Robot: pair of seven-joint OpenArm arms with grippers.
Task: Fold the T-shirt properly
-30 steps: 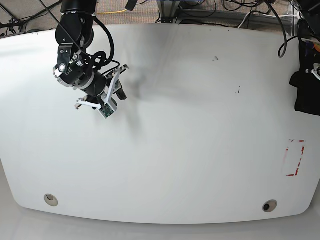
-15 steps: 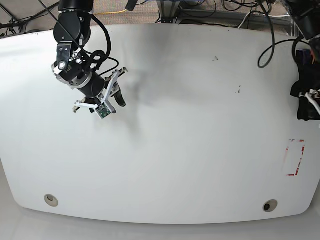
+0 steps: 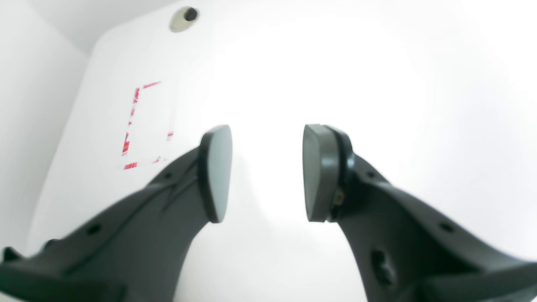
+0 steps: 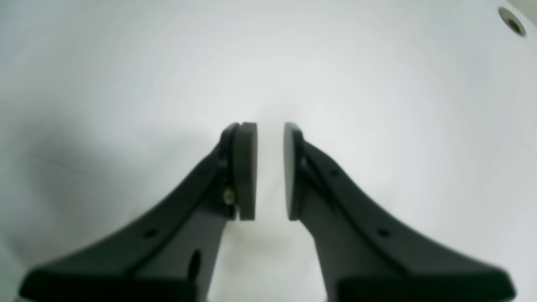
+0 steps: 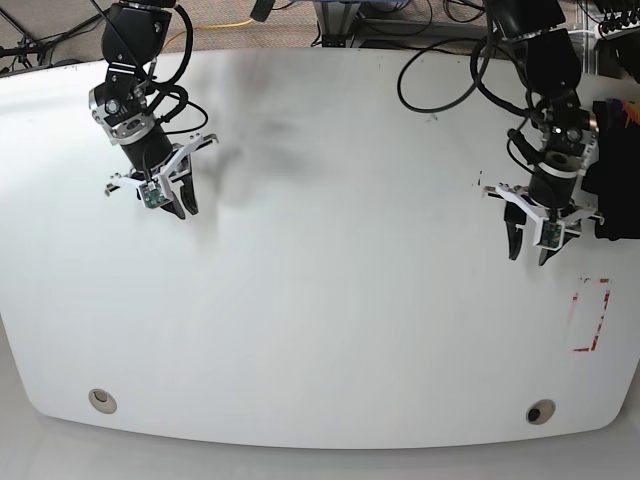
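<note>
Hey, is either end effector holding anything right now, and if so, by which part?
Nothing is held. The left end effector and the right end effector both show only bare white table between their pads.

Your T-shirt [image 5: 617, 170] shows only as a dark mass at the base view's right edge, cut off there, its print only partly visible. Both wrist views blur the tabletop [image 4: 377, 84], and glare washes it out beyond the left hand [image 3: 267, 172]. The red-marked rectangle [image 3: 144, 126] looks smeared.
</note>
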